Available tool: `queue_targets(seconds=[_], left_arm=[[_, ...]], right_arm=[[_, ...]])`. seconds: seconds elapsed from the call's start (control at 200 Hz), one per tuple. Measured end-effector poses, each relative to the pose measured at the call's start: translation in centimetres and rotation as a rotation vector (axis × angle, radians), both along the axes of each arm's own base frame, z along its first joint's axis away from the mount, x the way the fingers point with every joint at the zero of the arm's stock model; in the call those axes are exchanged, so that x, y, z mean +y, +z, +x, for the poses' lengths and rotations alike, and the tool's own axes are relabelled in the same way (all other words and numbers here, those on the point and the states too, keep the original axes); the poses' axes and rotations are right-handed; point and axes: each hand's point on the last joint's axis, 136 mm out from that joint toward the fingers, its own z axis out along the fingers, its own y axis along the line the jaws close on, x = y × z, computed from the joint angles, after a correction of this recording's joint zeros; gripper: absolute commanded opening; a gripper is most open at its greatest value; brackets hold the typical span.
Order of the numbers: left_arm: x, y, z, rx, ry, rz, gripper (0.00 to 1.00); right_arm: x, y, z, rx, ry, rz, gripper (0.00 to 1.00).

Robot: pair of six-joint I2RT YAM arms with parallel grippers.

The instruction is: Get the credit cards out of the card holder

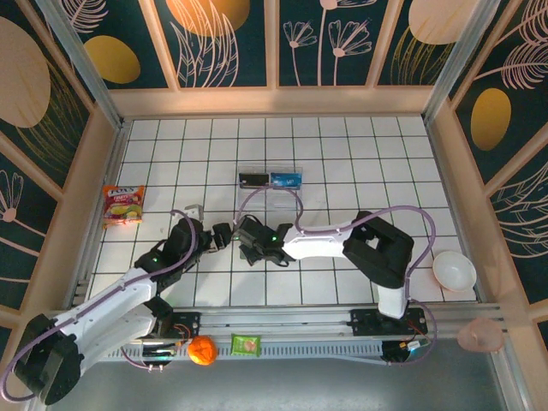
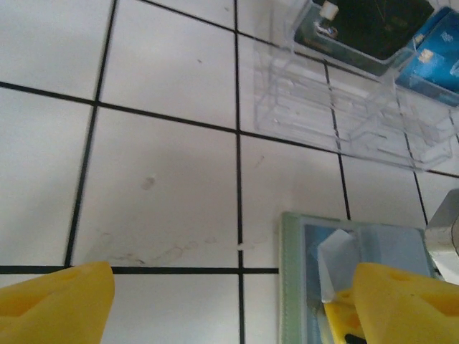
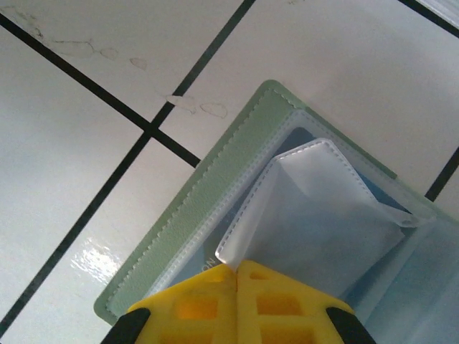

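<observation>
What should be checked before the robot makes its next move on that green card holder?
1. Card holder lying open on the table: ok.
2. Right gripper shut at the plastic sleeve: ok; whether it truly pinches, cannot tell.
3. Left gripper open and ready: ok.
4. A card inside that sleeve: cannot tell.
5. Clear tray has free slots: ok; a blue card and a dark card lie in it.
</observation>
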Motion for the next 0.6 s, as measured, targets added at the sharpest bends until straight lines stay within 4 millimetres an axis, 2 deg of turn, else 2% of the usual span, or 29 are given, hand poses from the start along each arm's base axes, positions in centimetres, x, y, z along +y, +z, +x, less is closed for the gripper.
queue_targets(seconds=[0.265,0.475,0.601], left_arm=[[-2.4,-1.2,-0.4,0.041,-0.096,-0.078,0.56],[-4.1,-2.8,-0.9,0.096,-0.152,-0.140,0.36],[-5.0,-3.1,-0.9,0.108,-0.184,-0.165,0.26]], right_arm=[[-1.9,1.0,-0.5,0.022,0.010,0.130,0.00],[-2.2,1.9,-0.6,0.029,0.015,0.236,0.00],[-2.4,2.2,-0.8,0.034,0.008,0.280,0.00]])
